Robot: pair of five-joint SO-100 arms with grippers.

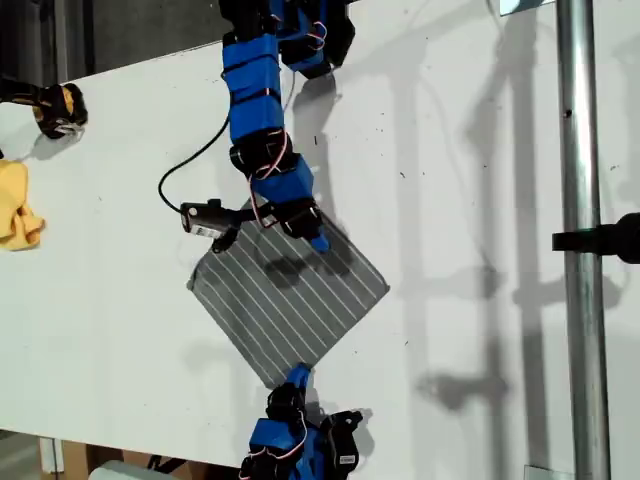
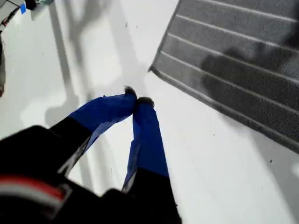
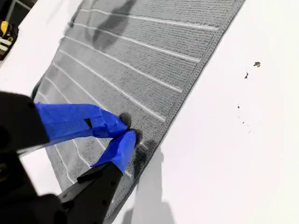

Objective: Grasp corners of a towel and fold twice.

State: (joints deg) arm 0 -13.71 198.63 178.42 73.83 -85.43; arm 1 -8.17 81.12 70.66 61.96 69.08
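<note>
The second claw hovers over the towel's far edge; the first claw, closed and empty, sits beside its near corner.

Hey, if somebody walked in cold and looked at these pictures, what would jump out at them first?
First, the grey square towel with thin white stripes, lying flat like a diamond mid-table on the white table. Next, the blue arms: my second gripper, jaws together, hovers over the towel by its edge, while my first gripper, jaws shut, rests on bare table just short of a towel corner. A crumpled yellow cloth lies at the exterior view's left edge.
</note>
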